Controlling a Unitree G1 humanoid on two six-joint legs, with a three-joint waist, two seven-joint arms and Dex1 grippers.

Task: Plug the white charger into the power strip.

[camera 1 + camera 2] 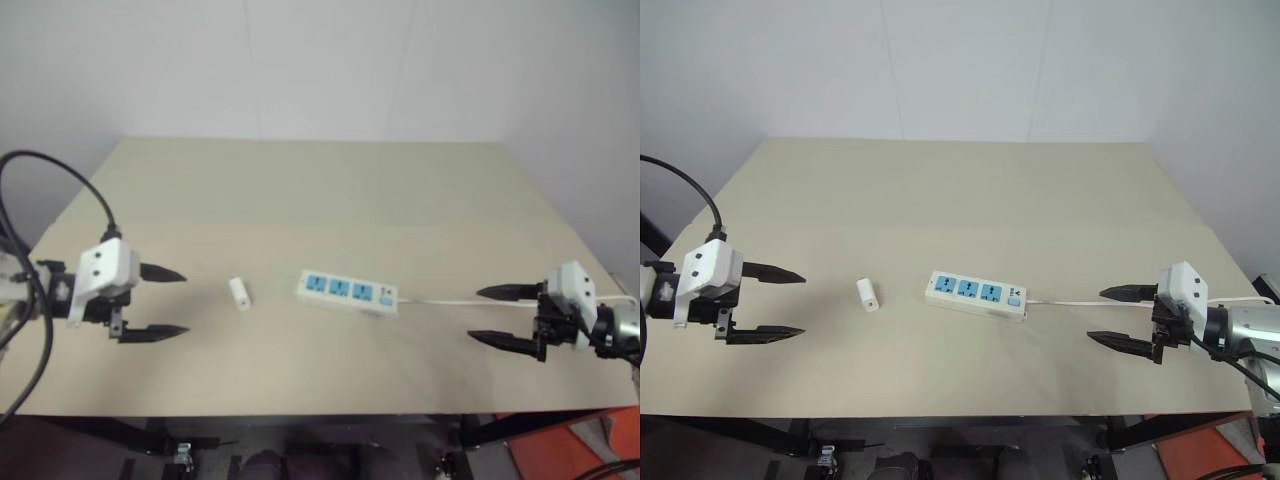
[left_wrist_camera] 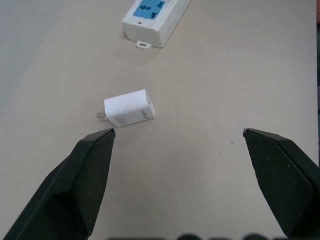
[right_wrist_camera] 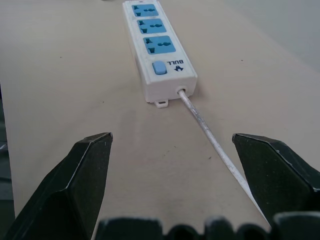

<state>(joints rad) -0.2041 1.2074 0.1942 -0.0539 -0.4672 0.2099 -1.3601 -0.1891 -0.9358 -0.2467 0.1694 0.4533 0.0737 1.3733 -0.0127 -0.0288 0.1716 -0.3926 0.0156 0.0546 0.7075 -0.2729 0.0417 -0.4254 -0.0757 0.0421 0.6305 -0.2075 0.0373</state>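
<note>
Small smooth boxy white charger [image 2: 129, 107] and long flat power strip [image 1: 346, 292] between spread, empty black pincers.

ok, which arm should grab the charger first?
Left. The left tool is open and faces the white charger lying just ahead of it. The right tool sits past the power strip, at its cord end.

Power strip [image 2: 156, 20] wholly in view; cord cut off by edge.

Beige rect. table [image 1: 970, 190] w/ dark frame, set vs plain white wall [image 1: 960, 60]; orange-red floor patch [image 1: 590, 450] at right.
</note>
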